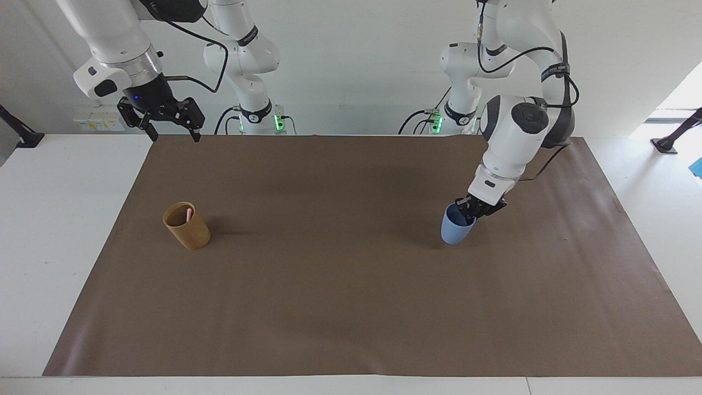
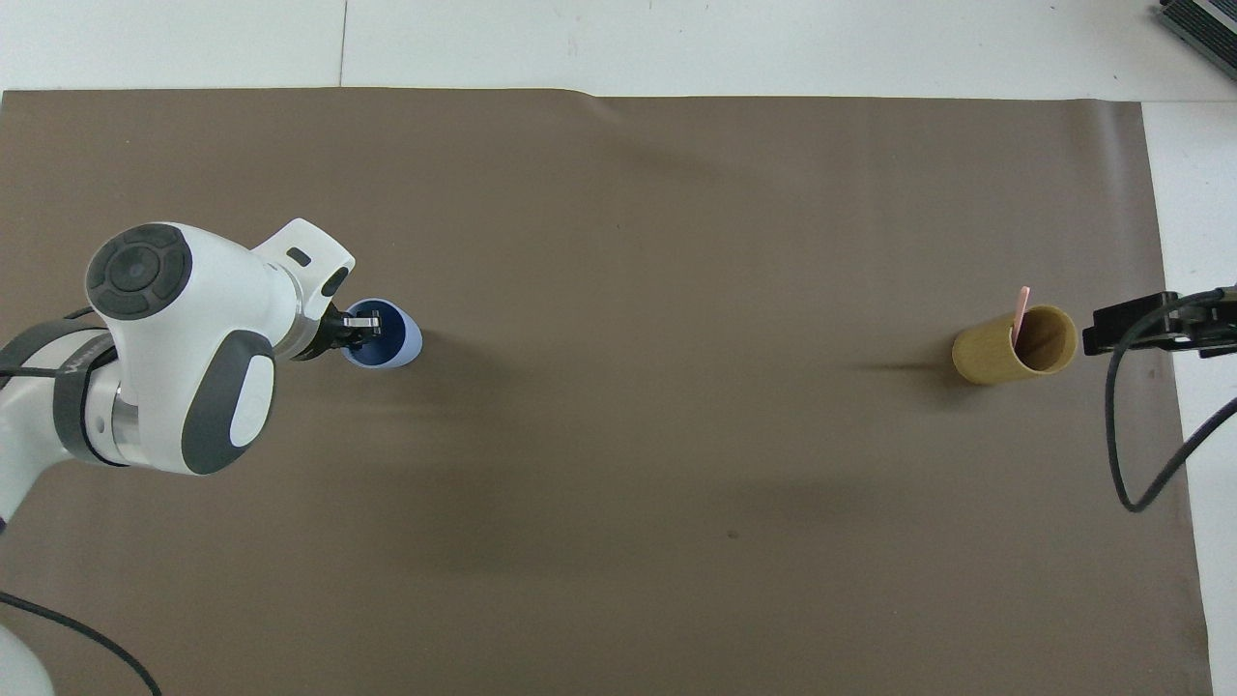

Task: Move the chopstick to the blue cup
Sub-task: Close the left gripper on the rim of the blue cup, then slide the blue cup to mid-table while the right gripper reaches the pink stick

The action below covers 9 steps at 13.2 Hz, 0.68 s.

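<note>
The blue cup (image 1: pixel 455 227) (image 2: pixel 389 338) hangs just above the brown mat at the left arm's end, tipped slightly. My left gripper (image 1: pixel 469 210) (image 2: pixel 361 330) is shut on the cup's rim, one finger inside the cup and one outside. The pale pink chopstick (image 1: pixel 189 213) (image 2: pixel 1021 305) leans inside the tan cup (image 1: pixel 187 226) (image 2: pixel 1013 345) at the right arm's end, with only its top end showing above the rim. My right gripper (image 1: pixel 172 135) (image 2: pixel 1145 327) waits open in the air over the mat's right edge, holding nothing.
A brown mat (image 1: pixel 351 285) (image 2: pixel 618 483) covers most of the white table (image 1: pixel 49 230). A black cable (image 2: pixel 1126 454) hangs from the right arm. The two cups stand far apart with bare mat between them.
</note>
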Each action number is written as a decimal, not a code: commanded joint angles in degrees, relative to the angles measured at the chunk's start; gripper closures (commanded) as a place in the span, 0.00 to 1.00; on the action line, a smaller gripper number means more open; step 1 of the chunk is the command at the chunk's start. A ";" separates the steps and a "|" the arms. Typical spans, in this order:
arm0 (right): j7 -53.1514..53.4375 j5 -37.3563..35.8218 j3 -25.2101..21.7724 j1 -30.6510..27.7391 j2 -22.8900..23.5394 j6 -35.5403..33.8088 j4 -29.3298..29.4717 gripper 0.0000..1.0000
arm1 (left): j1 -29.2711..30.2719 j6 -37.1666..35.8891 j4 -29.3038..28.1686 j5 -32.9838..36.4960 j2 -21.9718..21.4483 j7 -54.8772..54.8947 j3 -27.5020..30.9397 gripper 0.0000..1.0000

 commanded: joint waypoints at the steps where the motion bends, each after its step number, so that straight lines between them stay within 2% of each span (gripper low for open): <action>1: -1.83 0.16 0.08 -0.56 -1.34 0.17 -1.65 0.00 | -6.58 -1.22 2.28 0.06 0.80 -6.39 0.64 1.00; 3: -1.83 0.16 0.08 -0.65 -1.60 0.87 -2.27 0.00 | -10.97 -1.14 3.85 -0.03 0.97 -7.81 0.64 1.00; 5: -2.26 0.07 0.08 -0.48 -3.18 4.19 -5.24 0.00 | -15.02 -1.83 9.02 -0.03 4.47 -11.57 0.73 1.00; 7: -5.41 -1.50 0.08 -0.47 -3.19 7.54 -6.75 0.00 | -18.71 -2.27 15.34 0.23 9.82 -17.29 0.73 1.00; 9: -6.74 -3.70 0.08 -0.48 -1.96 10.44 -6.84 0.00 | -19.96 -2.45 16.00 -0.03 10.90 -17.66 0.64 1.00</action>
